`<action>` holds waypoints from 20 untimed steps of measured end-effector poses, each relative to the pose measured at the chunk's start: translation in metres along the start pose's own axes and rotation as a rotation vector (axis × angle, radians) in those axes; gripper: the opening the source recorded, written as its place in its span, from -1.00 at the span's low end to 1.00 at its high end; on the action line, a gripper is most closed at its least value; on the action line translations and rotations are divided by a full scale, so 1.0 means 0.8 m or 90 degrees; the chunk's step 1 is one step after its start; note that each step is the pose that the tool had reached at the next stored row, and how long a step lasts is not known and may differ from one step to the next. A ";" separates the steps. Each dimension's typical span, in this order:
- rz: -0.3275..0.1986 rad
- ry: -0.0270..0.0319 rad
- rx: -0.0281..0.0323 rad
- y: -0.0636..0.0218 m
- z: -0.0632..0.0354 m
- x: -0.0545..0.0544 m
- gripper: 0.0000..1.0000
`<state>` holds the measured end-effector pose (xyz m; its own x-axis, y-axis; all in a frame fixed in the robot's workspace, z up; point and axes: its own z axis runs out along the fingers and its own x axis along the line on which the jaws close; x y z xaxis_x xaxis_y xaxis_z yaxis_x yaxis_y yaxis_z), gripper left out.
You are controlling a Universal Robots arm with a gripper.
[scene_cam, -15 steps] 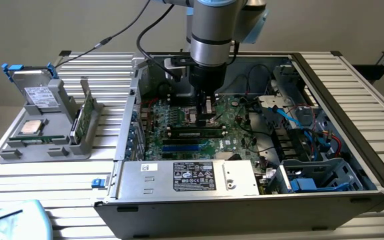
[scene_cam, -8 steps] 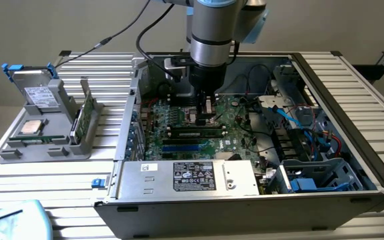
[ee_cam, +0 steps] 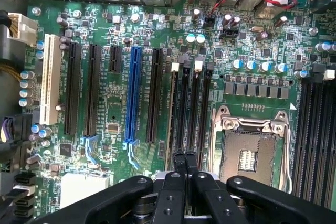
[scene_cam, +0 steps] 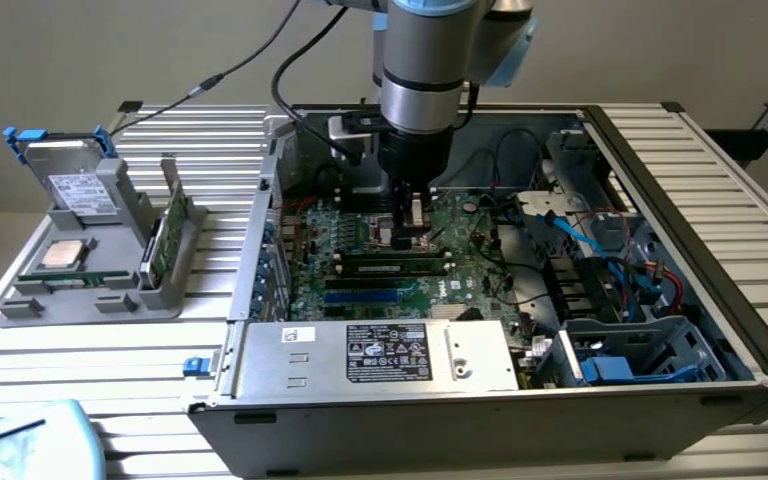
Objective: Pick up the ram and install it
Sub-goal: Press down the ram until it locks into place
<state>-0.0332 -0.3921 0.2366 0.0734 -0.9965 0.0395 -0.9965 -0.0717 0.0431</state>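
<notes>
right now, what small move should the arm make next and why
Probably shift the shut gripper over the ram stick and press gently down. The stick appears to stand in a slot on the green board, and the fingertips sit just beside one end of it, holding nothing.

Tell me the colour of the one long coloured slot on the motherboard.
Blue slot; wrist view shows it best.

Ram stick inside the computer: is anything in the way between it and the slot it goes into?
Nothing visible. The ram already seems to stand in a slot on the motherboard, with no cable across it. The shut end effector hangs close over the board near it, holding nothing.
</notes>
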 end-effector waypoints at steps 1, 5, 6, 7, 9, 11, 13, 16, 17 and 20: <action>0.000 -0.0014 0.0001 0.000 0.000 0.000 -0.80; 0.000 -0.0069 0.0005 0.000 0.000 0.000 -0.80; 0.000 -0.0081 0.0006 0.000 0.000 0.000 -0.80; 0.000 -0.0095 0.0007 0.000 0.000 0.000 -0.80; -0.001 -0.0122 0.0009 0.000 0.000 0.000 -0.80; -0.001 -0.0149 0.0011 0.000 0.000 0.000 -0.80; -0.001 -0.0176 0.0013 0.000 0.000 0.000 -0.80; -0.001 -0.0216 0.0016 0.000 0.000 0.000 -0.80; -0.001 -0.0230 0.0017 0.000 0.000 0.000 -0.80; -0.001 -0.0270 0.0020 0.000 0.000 0.000 -0.80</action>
<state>-0.0332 -0.3923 0.2366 0.0734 -0.9973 -0.0029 -0.9965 -0.0735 0.0400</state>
